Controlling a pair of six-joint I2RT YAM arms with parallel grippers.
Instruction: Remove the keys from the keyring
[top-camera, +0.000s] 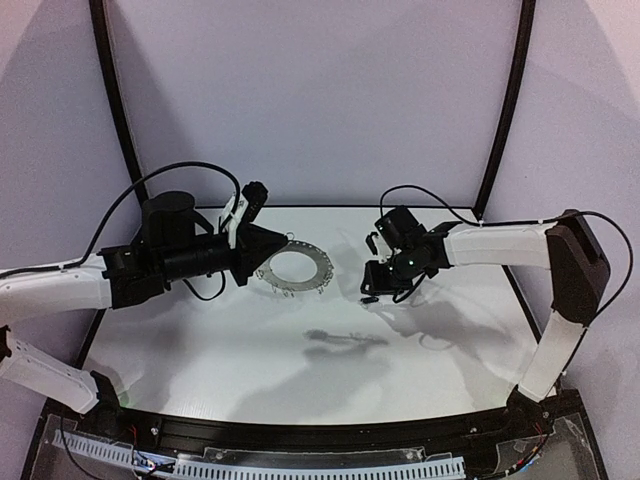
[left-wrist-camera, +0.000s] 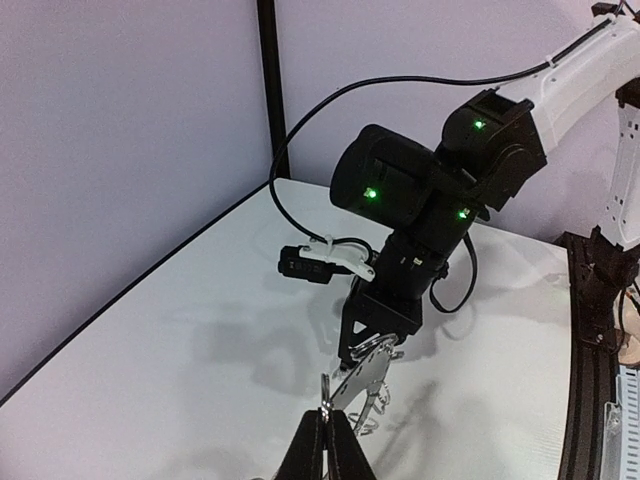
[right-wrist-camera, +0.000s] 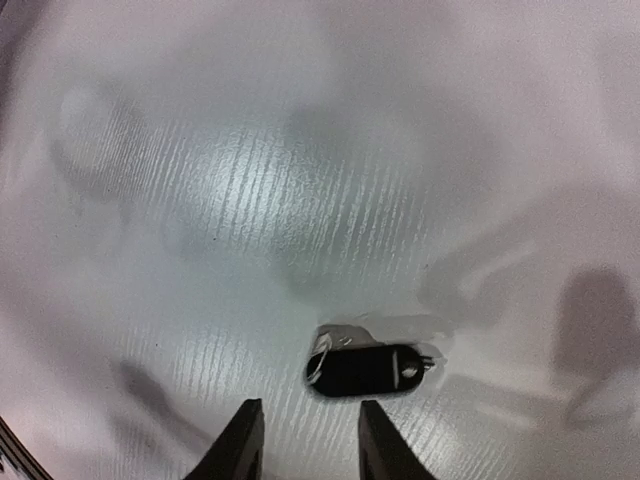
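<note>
1. The black-headed key (right-wrist-camera: 365, 370) lies flat on the table (right-wrist-camera: 250, 200), with a thin wire loop at its 9 o'clock end.
2. The right gripper (right-wrist-camera: 308, 408) hovers just above this 1 key, fingers spread, touching nothing.
3. The left gripper (left-wrist-camera: 325, 418), fingers pressed together, pinches the keyring (top-camera: 293, 268) at its 10 o'clock rim and holds it off the table. The right gripper is at the ring's 3 o'clock.

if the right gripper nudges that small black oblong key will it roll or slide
The flat black oblong key lies low on the glossy white table, so it would probably slide, not roll. It looks small and light; the open right gripper might skid it sideways when closing.
</note>
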